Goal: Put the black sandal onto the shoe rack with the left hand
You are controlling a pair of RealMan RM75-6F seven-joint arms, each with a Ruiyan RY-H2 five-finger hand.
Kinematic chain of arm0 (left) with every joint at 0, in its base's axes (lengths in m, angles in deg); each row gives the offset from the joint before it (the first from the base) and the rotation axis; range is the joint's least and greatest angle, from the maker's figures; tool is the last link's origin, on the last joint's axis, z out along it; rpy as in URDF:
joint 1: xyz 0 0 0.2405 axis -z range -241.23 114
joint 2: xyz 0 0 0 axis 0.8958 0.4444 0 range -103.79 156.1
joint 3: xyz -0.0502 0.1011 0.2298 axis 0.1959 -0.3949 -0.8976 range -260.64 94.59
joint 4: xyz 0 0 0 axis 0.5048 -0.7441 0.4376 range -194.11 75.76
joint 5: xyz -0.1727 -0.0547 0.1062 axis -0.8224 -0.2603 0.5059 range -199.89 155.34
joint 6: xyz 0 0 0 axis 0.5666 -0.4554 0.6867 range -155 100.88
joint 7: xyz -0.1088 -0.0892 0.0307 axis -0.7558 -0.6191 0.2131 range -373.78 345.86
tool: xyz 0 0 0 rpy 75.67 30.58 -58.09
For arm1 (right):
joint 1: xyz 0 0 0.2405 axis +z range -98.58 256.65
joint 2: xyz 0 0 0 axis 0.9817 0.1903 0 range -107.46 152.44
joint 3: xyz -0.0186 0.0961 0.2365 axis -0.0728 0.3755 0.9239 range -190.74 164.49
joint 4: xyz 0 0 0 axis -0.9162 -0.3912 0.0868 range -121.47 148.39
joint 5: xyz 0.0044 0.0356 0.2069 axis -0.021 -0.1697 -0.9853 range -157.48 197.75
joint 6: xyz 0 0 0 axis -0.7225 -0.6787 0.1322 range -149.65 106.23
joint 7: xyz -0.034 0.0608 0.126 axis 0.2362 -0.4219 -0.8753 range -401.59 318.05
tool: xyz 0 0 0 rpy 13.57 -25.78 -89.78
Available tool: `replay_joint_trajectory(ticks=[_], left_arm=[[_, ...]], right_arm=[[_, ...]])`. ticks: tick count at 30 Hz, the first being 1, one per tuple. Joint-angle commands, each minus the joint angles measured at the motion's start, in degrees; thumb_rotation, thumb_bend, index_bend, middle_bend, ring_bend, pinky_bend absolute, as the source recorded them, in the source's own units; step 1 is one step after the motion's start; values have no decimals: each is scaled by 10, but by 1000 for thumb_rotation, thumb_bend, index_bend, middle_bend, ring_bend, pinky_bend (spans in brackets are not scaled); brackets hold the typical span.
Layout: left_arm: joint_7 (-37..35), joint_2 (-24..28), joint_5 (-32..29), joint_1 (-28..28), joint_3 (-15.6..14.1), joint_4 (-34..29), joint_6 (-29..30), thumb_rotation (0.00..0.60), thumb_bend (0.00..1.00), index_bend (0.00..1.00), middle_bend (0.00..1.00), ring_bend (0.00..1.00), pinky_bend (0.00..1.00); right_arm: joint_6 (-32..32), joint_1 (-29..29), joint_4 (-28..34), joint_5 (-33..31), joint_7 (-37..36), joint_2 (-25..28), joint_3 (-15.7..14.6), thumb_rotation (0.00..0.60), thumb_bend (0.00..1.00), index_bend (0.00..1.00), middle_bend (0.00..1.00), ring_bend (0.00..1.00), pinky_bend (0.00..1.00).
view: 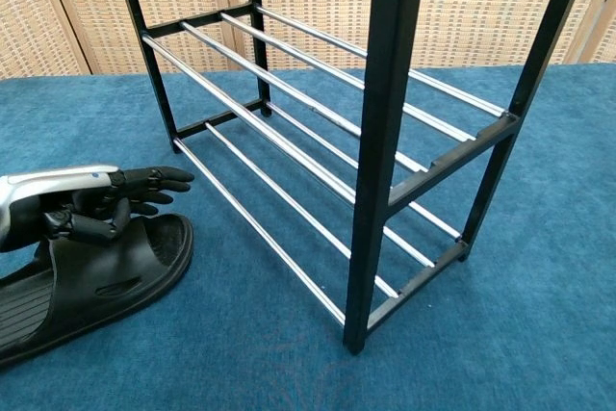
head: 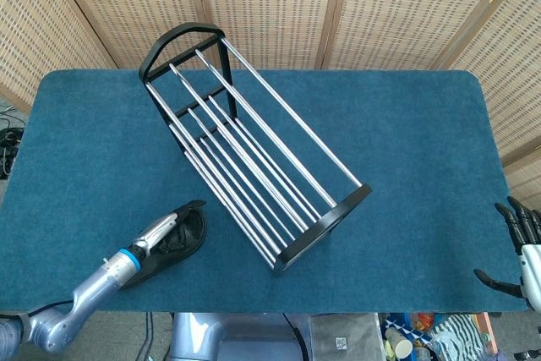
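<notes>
The left hand (view: 82,209) gripped the black sandal (view: 91,281) by its strap at the near left of the blue table (head: 406,150), thumb curled under the band and fingers reaching forward over it. In the chest view, the sandal lay flat beneath the hand, its sole on the cloth and its toe pointing toward the shoe rack (view: 385,141). From the head view, the left hand (head: 165,230) covered most of the sandal (head: 182,243), which sat just beside the rack's (head: 245,158) lower front rail, near but not touching. The rack stood diagonally across the table's middle, its 3 tiers of chrome bars bare. At the far right edge, the right hand (head: 520,247) hung off the table, fingers spread, holding nothing.
</notes>
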Motion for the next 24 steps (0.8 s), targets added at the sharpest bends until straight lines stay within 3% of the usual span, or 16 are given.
replay_joint_trajectory(ticks=[1, 2, 4, 11, 16, 24], left_arm=[[10, 34, 32, -24, -16, -21, 64, 600, 411, 0, 0, 0, 0], [31, 41, 35, -35, -20, -23, 87, 600, 307, 0, 0, 0, 0], [73, 48, 30, -53, -26, -31, 121, 600, 225, 0, 0, 0, 0], [178, 86, 5, -87, -53, -65, 162, 600, 64, 0, 0, 0, 0], [263, 111, 3, -114, -87, -98, 190, 600, 22, 0, 0, 0, 0], [347, 90, -8, -159, -123, -102, 238, 600, 21, 0, 0, 0, 0]], right_arm=[[1, 0, 0, 1, -1, 0, -1, 600, 0, 0, 0, 0, 0], [1, 0, 0, 2, -1, 0, -1, 600, 0, 0, 0, 0, 0], [0, 0, 1, 4, -1, 0, -2, 600, 0, 0, 0, 0, 0], [-3, -1, 4, 11, 4, -1, -4, 600, 0, 0, 0, 0, 0], [-3, -1, 6, 14, 11, -3, -6, 600, 0, 0, 0, 0, 0], [-10, -4, 7, 19, 12, -3, -7, 600, 0, 0, 0, 0, 0]])
